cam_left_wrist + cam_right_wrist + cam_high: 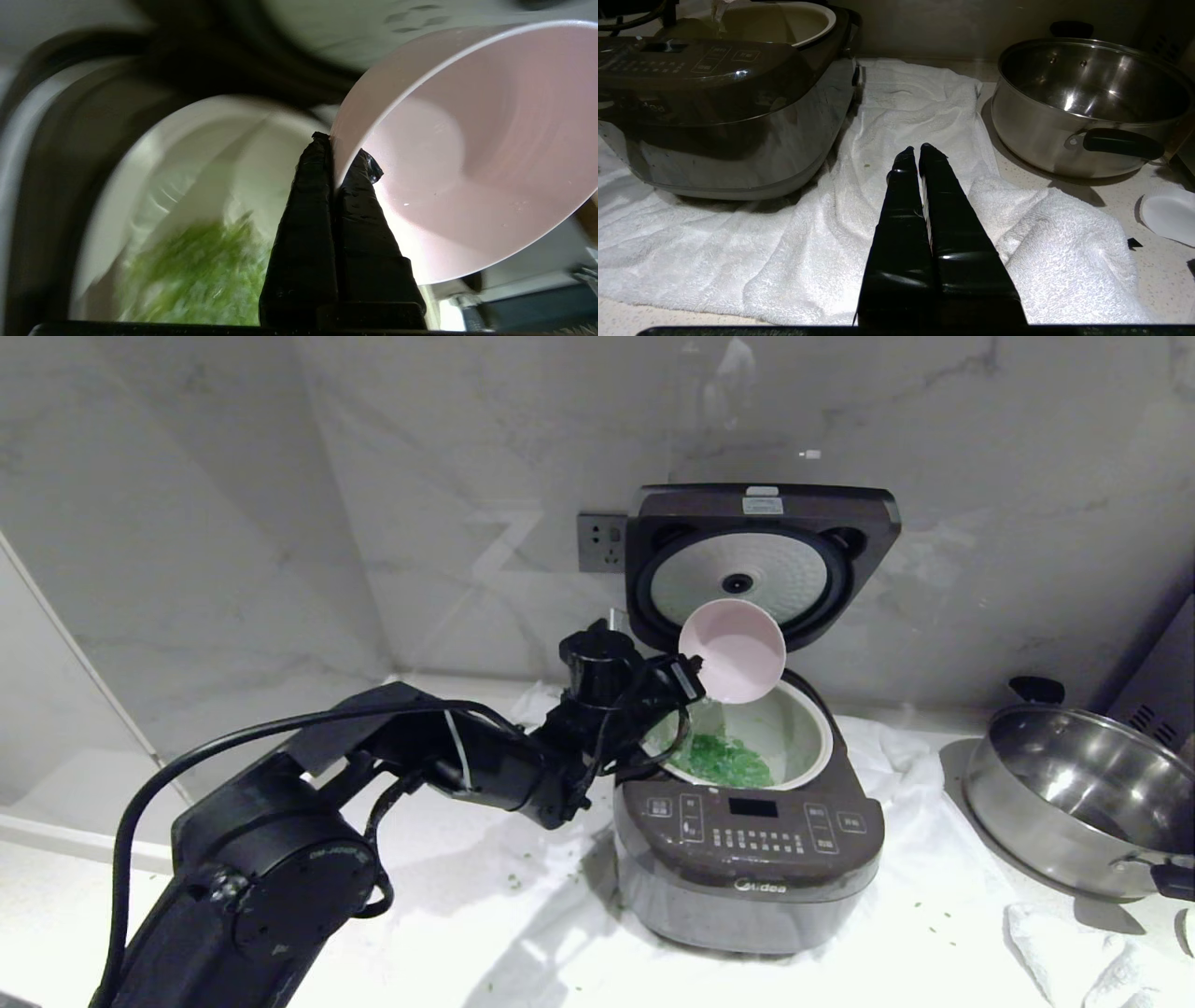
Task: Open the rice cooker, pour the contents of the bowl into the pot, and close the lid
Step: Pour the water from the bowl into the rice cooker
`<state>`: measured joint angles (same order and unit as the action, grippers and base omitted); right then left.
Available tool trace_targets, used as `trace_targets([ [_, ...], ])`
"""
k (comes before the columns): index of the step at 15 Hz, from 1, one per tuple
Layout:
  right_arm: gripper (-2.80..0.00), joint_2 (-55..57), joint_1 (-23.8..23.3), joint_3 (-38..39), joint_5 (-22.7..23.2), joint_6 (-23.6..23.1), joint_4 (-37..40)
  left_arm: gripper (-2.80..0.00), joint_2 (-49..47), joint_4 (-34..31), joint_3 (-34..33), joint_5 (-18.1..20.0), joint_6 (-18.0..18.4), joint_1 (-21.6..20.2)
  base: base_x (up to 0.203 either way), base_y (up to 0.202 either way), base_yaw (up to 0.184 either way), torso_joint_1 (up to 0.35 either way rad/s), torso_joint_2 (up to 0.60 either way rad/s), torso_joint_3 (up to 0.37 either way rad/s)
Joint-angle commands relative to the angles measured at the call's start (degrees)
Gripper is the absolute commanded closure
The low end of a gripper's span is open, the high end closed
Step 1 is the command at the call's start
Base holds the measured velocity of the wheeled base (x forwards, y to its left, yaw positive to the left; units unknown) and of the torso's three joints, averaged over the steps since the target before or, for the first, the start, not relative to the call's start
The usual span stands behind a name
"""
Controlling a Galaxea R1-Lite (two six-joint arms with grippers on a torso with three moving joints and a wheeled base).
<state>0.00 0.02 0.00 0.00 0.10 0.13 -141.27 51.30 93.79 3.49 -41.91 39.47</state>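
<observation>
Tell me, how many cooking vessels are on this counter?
2: the rice cooker in the middle on the white towel, lid up, and a steel pan to its right. Others may sit outside the view.

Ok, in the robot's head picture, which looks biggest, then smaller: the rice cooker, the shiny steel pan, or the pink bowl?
1. rice cooker, with its lid up
2. steel pan, partly cut off at the edge
3. pink bowl, clearly the smallest

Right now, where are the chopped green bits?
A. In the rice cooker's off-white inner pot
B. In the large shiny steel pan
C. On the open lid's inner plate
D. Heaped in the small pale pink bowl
A: the chopped green bits lie in the off-white inner pot, while the small pale pink bowl, tipped over it in the left hand, shows an empty inside.
</observation>
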Motion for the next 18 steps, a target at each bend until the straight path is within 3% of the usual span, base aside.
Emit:
trace_targets([
  [1, 0.0, 0.0, 0.04, 0.09, 0.0, -0.01, -0.04, 0.0, -4.77, 12.41, 0.61, 1.37, -0.14, -0.44, 0.0, 0.0, 0.0, 0.0, 0.0, 0.0],
  [3, 0.0, 0.0, 0.05, 0.09, 0.0, -0.01, -0.03, 0.0, -10.35, 20.6, 5.76, 3.65, -0.22, -0.76, 0.0, 0.0, 0.0, 0.0, 0.0, 0.0],
  [7, 0.0, 0.0, 0.04, 0.09, 0.0, -0.01, 0.01, 0.0, -16.79, 24.36, 11.85, 4.69, -0.26, -0.01, 0.0, 0.0, 0.0, 0.0, 0.0, 0.0],
  [10, 0.0, 0.0, -0.02, 0.09, 0.0, -0.01, 0.02, 0.0, -17.02, 24.9, 12.12, 4.68, -0.28, -0.1, 0.0, 0.0, 0.0, 0.0, 0.0, 0.0],
  [14, 0.0, 0.0, 0.03, 0.09, 0.0, -0.01, 0.0, 0.0, -14.82, 24.79, 10.16, 4.68, 0.24, -0.1, 0.0, 0.0, 0.0, 0.0, 0.0, 0.0],
  [18, 0.0, 0.0, -0.02, 0.09, 0.0, -0.01, -0.02, 0.0, -5.08, 24.76, 0.38, 5.1, 0.34, -0.45, 0.0, 0.0, 0.0, 0.0, 0.0, 0.0],
])
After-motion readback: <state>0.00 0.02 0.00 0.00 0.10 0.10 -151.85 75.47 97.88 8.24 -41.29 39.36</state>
